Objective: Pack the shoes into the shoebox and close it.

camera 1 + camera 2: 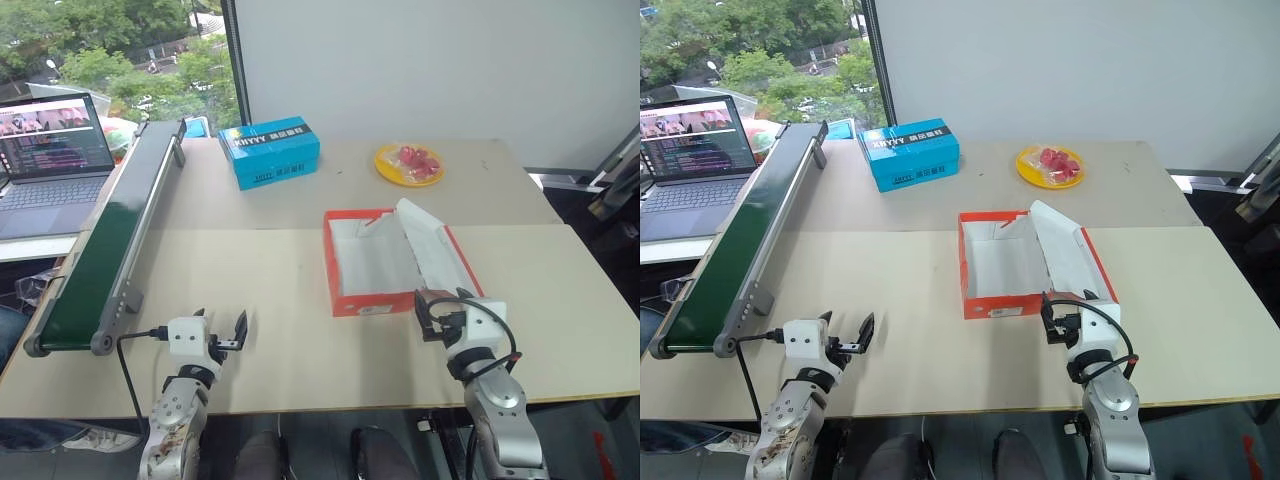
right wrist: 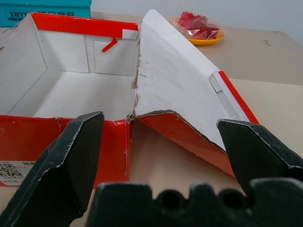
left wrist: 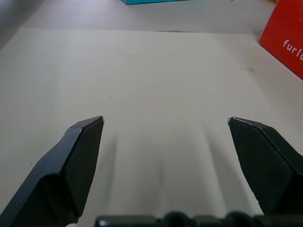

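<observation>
Waiting to start: flat red-orange cardboard shoebox (image 2: 71,90), lid up, sits empty just beyond the released right gripper (image 2: 161,137); left gripper (image 3: 165,127) also spread. Reaching for the lid comes next.

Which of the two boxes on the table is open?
The red box, near the right claw: its lid is swung aside, showing a white inside with nothing in it. The blue box farther back is closed.

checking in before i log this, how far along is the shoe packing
Barely begun. Done: the shoebox sits open, lid leaning up, nothing inside. In hand: nothing; the left hand and right hand are open, the right facing the box. Left: pack the shoes, close the lid.
</observation>
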Motion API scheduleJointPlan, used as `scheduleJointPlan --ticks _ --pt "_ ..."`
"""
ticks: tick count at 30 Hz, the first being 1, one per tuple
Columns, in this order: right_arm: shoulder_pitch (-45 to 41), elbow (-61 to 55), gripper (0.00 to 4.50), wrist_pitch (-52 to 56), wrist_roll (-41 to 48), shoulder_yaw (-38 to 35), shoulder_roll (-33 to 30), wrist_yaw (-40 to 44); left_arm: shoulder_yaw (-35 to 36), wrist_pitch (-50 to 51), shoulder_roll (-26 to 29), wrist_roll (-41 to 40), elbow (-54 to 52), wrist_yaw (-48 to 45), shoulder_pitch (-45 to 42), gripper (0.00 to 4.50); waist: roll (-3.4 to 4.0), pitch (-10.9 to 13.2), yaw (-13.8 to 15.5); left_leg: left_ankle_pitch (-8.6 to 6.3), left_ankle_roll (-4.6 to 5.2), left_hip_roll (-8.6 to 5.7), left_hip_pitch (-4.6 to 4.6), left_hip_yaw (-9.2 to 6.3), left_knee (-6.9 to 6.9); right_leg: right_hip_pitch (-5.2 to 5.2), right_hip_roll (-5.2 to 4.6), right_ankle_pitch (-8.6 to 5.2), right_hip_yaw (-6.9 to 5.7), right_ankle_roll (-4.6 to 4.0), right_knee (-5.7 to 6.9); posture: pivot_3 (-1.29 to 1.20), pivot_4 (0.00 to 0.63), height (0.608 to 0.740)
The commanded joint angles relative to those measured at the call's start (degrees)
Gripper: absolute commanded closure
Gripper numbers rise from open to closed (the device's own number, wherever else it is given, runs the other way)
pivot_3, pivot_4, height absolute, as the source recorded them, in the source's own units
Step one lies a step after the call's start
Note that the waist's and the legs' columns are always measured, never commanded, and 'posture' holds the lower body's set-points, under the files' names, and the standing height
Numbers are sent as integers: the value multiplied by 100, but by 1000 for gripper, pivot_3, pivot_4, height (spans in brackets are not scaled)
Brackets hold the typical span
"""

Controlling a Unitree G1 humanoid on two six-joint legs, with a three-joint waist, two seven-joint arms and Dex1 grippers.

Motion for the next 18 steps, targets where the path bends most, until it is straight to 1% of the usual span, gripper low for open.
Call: scheduleJointPlan --ticks 1,3,6,8,13,15,17,18 --pt "-14 -191 44 58 27 -97 -8 -53 18 92 71 -49 -189 -16 -73 0 0 0 0 0 0 0 0 0 0 0 0 0 0 0 0 0 150 740" --pt "-83 -362 44 229 90 -152 -18 -86 148 133 148 -139 -286 -34 -137 0 0 0 0 0 0 0 0 0 0 0 0 0 0 0 0 0 150 740" --pt "-254 -862 44 779 457 -369 7 -176 454 361 250 -454 -409 0 -506 0 0 0 2 0 0 1 -3 -1 0 -4 1 0 0 0 3 0 150 740" --pt "-337 -1110 44 1056 473 -380 -66 -186 526 491 301 -492 -433 62 -734 0 0 0 11 0 0 1 -5 -3 2 -5 0 0 -1 0 4 0 150 740" --pt "-1324 -1604 44 1972 832 -766 -330 -342 578 956 547 -649 -723 116 -1721 0 0 1 13 0 0 -6 -10 -4 4 -4 -1 3 -2 4 2 0 150 740" --pt "-1657 -1592 44 2226 864 -743 -452 -315 570 1058 677 -629 -694 74 -1963 0 0 0 11 1 0 -10 -8 -4 5 -3 3 4 -2 6 3 0 150 740" --pt "-2130 -1389 44 2506 998 -697 -533 -238 476 1238 929 -602 -580 -105 -2276 0 0 1 -7 1 0 -11 -7 -4 0 -4 7 4 -3 5 1 0 150 740" --pt "-2374 -1238 44 2715 1069 -580 -654 -42 412 1275 1107 -520 -514 -210 -2453 0 0 1 -16 1 0 -10 -9 -3 -1 -7 10 4 -2 5 1 0 150 740"
